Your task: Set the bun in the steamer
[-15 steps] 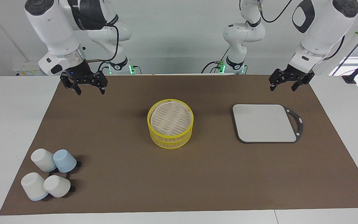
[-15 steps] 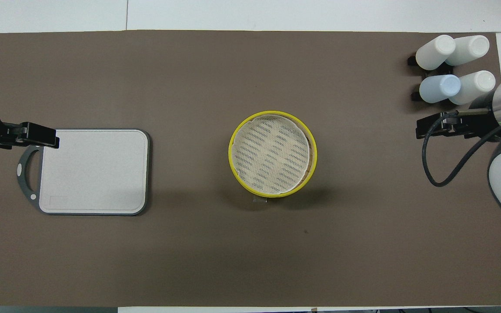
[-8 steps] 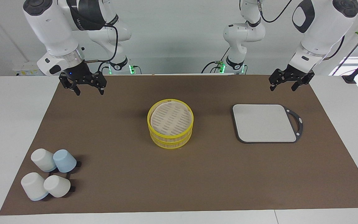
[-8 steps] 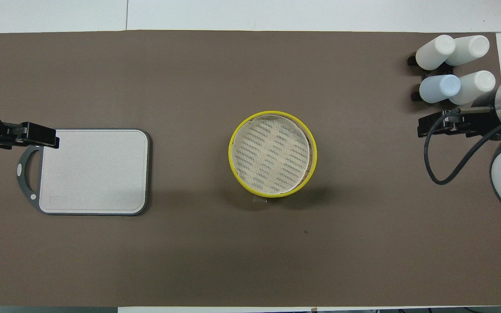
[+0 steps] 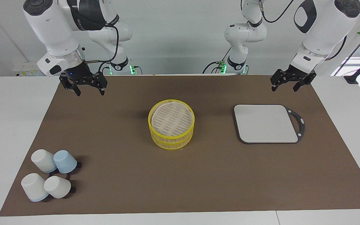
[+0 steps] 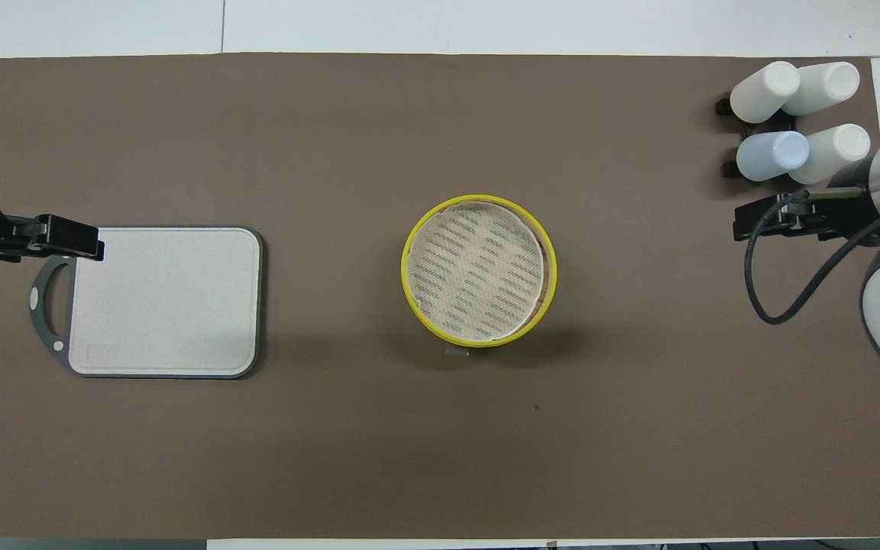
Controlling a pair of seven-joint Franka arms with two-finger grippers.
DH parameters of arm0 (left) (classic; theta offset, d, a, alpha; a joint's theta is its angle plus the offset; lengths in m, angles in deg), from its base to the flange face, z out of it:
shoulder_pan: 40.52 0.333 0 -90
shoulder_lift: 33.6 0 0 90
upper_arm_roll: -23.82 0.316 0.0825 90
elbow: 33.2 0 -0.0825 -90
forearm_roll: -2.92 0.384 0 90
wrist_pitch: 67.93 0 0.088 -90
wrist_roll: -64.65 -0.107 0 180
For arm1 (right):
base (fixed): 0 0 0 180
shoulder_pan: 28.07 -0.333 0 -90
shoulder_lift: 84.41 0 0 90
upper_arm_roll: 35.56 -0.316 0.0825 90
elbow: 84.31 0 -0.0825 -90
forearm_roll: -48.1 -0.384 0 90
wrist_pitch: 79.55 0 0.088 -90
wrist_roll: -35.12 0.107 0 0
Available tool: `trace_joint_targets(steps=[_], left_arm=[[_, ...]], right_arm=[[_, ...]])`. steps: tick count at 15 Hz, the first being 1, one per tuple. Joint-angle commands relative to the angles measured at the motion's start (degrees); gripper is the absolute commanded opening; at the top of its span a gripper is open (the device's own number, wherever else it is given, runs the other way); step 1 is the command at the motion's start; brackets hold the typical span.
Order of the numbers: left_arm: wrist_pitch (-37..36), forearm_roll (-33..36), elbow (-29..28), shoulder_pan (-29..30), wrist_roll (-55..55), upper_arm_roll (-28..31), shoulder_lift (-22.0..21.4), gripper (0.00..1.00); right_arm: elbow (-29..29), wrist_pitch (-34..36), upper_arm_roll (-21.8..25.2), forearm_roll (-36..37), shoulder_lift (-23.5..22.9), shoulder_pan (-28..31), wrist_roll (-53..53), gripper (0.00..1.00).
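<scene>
The steamer (image 5: pixel 171 120) stands in the middle of the brown mat, two yellow-rimmed tiers with a beige slotted top (image 6: pixel 478 267). The bun is out of view in both views. My right gripper (image 5: pixel 91 93) hangs open and empty above the mat's edge by the robots, toward the right arm's end; from overhead the right gripper (image 6: pixel 761 224) shows just beside the cups. My left gripper (image 5: pixel 284 90) hangs open and empty above the mat near the grey board; in the overhead view the left gripper (image 6: pixel 66 238) covers the board's corner by its handle.
A grey square board (image 5: pixel 266 123) with a black handle lies flat toward the left arm's end (image 6: pixel 165 302). Several white and blue cups (image 5: pixel 50 178) sit upside down on a black rack at the mat's corner farthest from the robots, at the right arm's end (image 6: pixel 791 114).
The right arm has leaned slightly, shifting its gripper a little. The left arm and everything on the mat have stayed where they were.
</scene>
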Motion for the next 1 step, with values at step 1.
trace_joint_targets(steps=[1], left_arm=[[-0.8,-0.17,-0.92,0.23,-0.65,-0.09,-1.28,1.0]], right_arm=[[-0.65,-0.67,-0.33,0.27,-0.54,0.39,0.07,1.0]])
